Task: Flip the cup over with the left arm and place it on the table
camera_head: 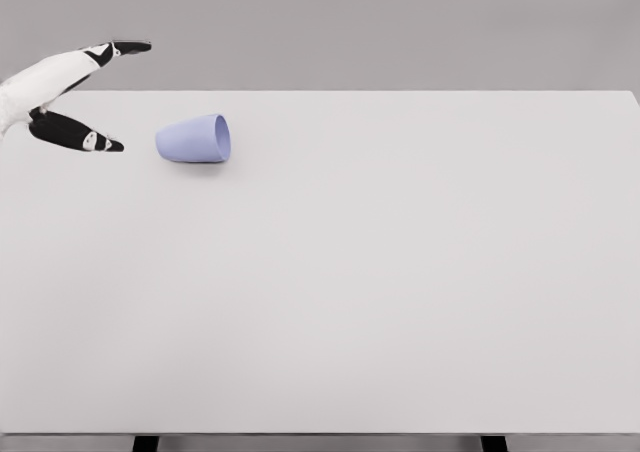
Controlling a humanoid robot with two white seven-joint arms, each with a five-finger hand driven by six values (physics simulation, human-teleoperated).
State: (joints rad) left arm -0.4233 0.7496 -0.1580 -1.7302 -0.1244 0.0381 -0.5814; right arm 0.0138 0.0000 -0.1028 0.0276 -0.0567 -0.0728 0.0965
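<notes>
A pale blue cup (pixel 194 138) lies on its side on the white table (pixel 380 272), near the far left, with its wide mouth facing right and its narrower base facing left. My left hand (pixel 118 94) comes in from the left edge and hovers just left of the cup's base, not touching it. Its fingers are spread wide: one long finger (pixel 120 48) points right above, and the thumb (pixel 85 138) reaches toward the cup below. Nothing is held. My right arm is out of sight.
The table's far edge runs just behind the cup, with a plain grey wall beyond. Two dark table legs (pixel 146 443) show under the near edge.
</notes>
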